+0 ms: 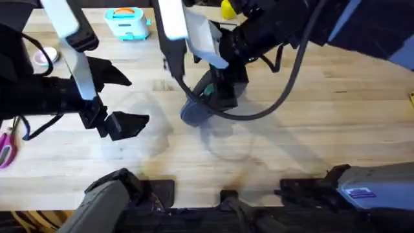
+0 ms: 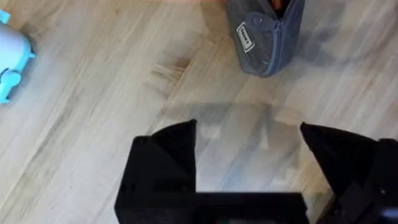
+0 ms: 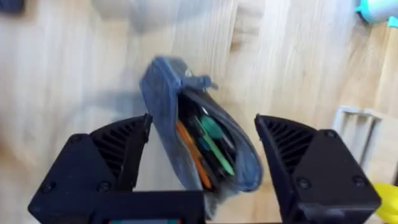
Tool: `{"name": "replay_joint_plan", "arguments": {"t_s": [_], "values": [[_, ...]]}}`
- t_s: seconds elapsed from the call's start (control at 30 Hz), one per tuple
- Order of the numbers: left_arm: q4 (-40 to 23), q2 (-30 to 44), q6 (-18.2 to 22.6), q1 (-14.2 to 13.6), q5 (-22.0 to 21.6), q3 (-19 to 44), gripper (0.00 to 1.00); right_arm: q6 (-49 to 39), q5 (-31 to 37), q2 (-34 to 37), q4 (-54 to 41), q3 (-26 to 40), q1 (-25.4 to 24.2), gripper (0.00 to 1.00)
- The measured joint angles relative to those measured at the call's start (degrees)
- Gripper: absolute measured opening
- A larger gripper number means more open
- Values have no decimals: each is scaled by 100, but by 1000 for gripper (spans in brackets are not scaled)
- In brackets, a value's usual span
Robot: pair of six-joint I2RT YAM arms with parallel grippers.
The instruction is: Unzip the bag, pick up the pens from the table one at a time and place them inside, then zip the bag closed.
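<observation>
Right wrist: bag gapes, orange and green pens inside; right claw released.

You had blue-grey denim-look bag, white label patch on its side, orange and green sticks inside open mouth. Your counter was pale wood, plank-striped grain. Both your grippers, left and right, were black. You had turquoise toy with orange top, pink-handled scissors, yellow object at far edge.
</observation>
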Motion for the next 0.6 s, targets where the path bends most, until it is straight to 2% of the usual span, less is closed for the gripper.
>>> {"name": "replay_joint_plan", "arguments": {"t_s": [0.13,0.3,0.6], "values": [[0,326,297,0,127,0,993,662,-229,0,136,0,0,995],[2,716,686,0,356,0,993,1039,-335,0,128,0,0,995],[-2,1129,877,0,463,0,993,1199,-352,0,79,-2,0,995]]}}
